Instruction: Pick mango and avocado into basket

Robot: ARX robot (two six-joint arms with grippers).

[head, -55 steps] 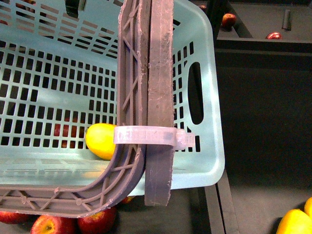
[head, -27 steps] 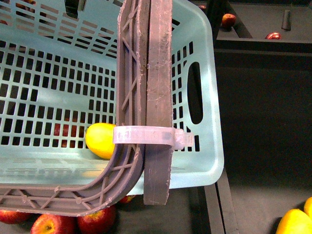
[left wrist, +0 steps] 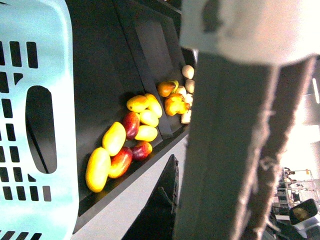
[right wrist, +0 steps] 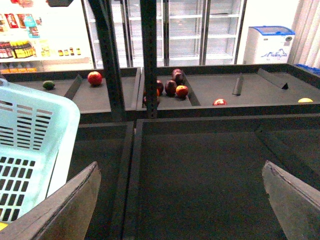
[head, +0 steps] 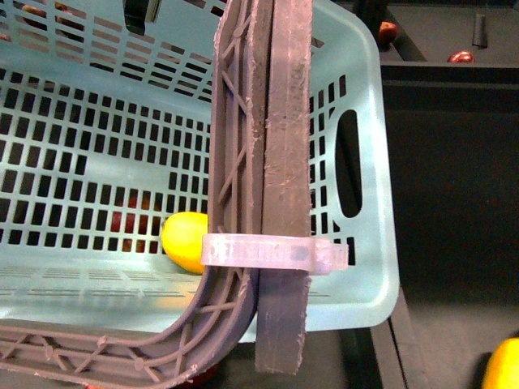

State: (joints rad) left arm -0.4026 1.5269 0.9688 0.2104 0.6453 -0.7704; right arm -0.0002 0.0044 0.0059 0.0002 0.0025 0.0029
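Mango lies in basket, apparently on its floor | right gripper — jaws wide apart, empty | left gripper unseen — grip cannot be told.

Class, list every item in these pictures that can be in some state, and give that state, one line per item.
basket: holding the mango.
mango: inside the basket, lying on its bottom, partly hidden behind the handles.
handles: raised, pressed together.
zip tie: closed around both handles.
right gripper: open, empty.
left gripper: not in view.
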